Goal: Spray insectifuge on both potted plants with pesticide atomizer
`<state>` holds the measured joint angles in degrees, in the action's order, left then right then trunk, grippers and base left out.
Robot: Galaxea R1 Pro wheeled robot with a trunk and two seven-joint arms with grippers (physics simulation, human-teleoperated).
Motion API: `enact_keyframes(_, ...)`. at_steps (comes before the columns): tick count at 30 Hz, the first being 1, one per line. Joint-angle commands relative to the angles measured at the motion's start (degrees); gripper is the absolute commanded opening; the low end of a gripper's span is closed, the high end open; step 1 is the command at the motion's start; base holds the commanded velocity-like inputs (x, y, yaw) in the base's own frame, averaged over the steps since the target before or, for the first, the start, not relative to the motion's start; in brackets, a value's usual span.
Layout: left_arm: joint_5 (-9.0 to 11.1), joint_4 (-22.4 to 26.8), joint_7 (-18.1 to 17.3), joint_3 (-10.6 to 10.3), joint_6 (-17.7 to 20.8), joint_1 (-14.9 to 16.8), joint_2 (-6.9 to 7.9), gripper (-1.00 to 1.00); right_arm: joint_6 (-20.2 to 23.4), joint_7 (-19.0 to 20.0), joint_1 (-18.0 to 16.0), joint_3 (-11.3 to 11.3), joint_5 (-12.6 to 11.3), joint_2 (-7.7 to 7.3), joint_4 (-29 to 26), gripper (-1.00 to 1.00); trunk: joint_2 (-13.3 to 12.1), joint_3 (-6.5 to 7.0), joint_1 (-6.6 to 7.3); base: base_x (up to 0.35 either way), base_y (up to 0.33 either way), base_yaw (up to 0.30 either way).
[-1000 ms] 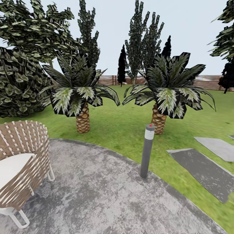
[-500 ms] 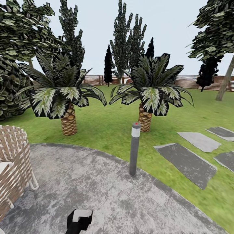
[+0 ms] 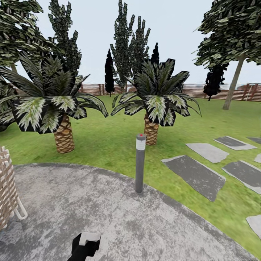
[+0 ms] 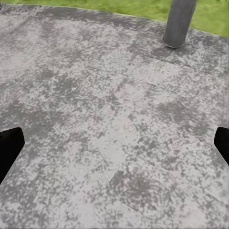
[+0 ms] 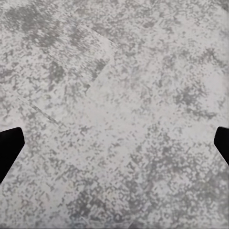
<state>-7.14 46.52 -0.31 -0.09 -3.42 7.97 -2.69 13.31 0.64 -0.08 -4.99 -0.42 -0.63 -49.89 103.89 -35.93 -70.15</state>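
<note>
Swinging right over 1 second, the robot's head camera has carried the whole scene leftward: the wicker chair [image 3: 7, 188] now clings to the left edge of the patio [image 3: 108, 203], and more stepping stones [image 3: 194, 175] have come into view on the lawn [image 3: 108, 141].

Left to right: the chair, a palm [image 3: 54, 105] with a woven trunk, a grey bollard lamp [image 3: 140, 163] standing at the patio's rim, a 2nd palm [image 3: 154, 98], the stones, then a slender tree [image 3: 232, 47] before the slatted fence [image 3: 217, 93]. The left gripper [image 4: 114, 143] hangs over bare patio stone with the bollard's base ahead, its fingertips [image 4: 9, 145] set wide with nothing between them. The right gripper [image 5: 114, 143] is likewise spread wide and empty above the stone.

Neither the pesticide atomizer nor the potted plants can be made out here; the search of the garden goes on. By judgement, a small spray bottle should be light, rigid and somewhat slick, best taken around its body below the nozzle. The bollard and the chair are the nearest obstacles to the base.
</note>
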Motion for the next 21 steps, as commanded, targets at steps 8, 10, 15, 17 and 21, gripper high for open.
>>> enact_keyframes(8,-0.6,3.7,-0.1,0.1,-0.4,0.1,-0.03,1.00,0.3,-0.3,0.0,-0.1,-0.1,0.02,0.0,1.00,3.2,-1.37,-1.76,0.000,0.000,-0.120)
enact_keyframes(10,-0.6,3.8,-0.1,0.1,-0.4,0.1,-0.03,1.00,0.3,-0.3,0.0,-0.1,-0.1,0.02,0.0,1.00,4.1,-1.67,-2.20,0.000,0.000,-0.243)
enact_keyframes(15,-0.6,3.9,-0.1,0.0,-0.4,0.1,-0.11,1.00,0.3,0.0,0.0,-0.1,-0.2,0.01,0.1,1.00,6.1,-2.43,-3.30,0.000,0.000,-0.252)
enact_keyframes(17,-0.5,3.9,-0.1,0.0,-0.4,0.1,-0.11,1.00,0.3,0.0,0.0,-0.1,-0.2,0.01,0.1,1.00,6.9,-2.74,-3.74,0.000,0.000,-0.257)
enact_keyframes(21,-0.6,3.8,-0.1,0.0,-0.4,0.1,-0.11,1.00,0.3,0.1,0.0,-0.1,-0.2,0.01,0.1,1.00,8.5,-3.36,-4.61,0.000,0.000,-0.258)
